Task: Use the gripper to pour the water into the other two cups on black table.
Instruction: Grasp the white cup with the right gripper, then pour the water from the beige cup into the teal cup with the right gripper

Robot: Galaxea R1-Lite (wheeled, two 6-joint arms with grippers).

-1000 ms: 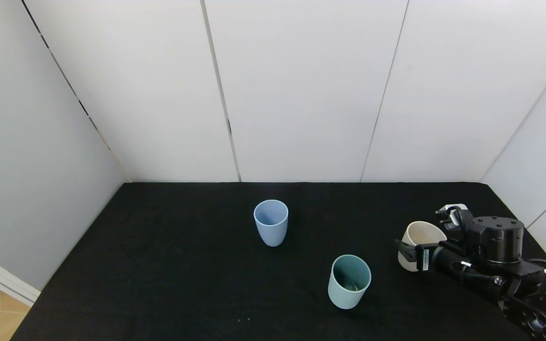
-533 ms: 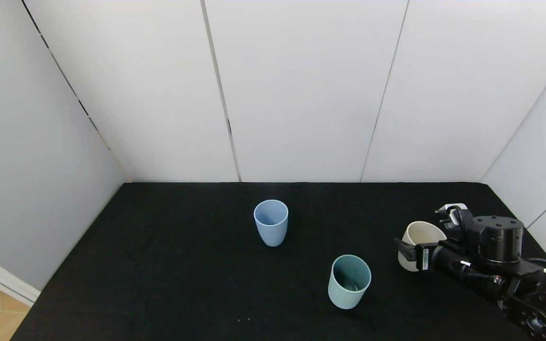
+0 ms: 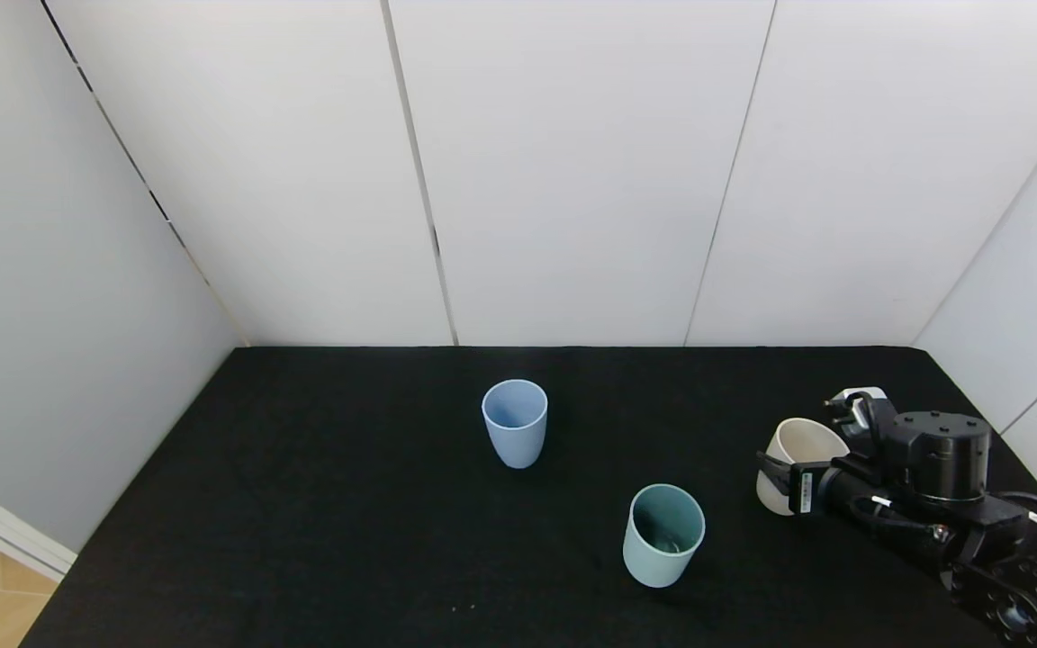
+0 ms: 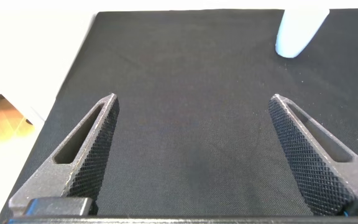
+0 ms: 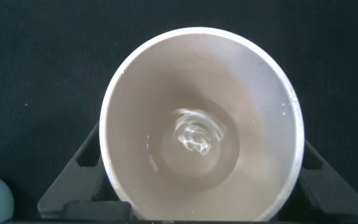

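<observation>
fingers of the right gripper (image 5: 197, 186) clamp the cream cup (image 3: 798, 463) at far right of the black table (image 3: 302, 504), water (image 5: 197, 134) glinting inside. left gripper (image 4: 194, 155) idle, spread wide. step looks like grasp done, pour pending; next: lift, carry over the mint-teal cup (image 3: 662, 535), then the blue cup (image 3: 515, 421), tilt slowly.
</observation>
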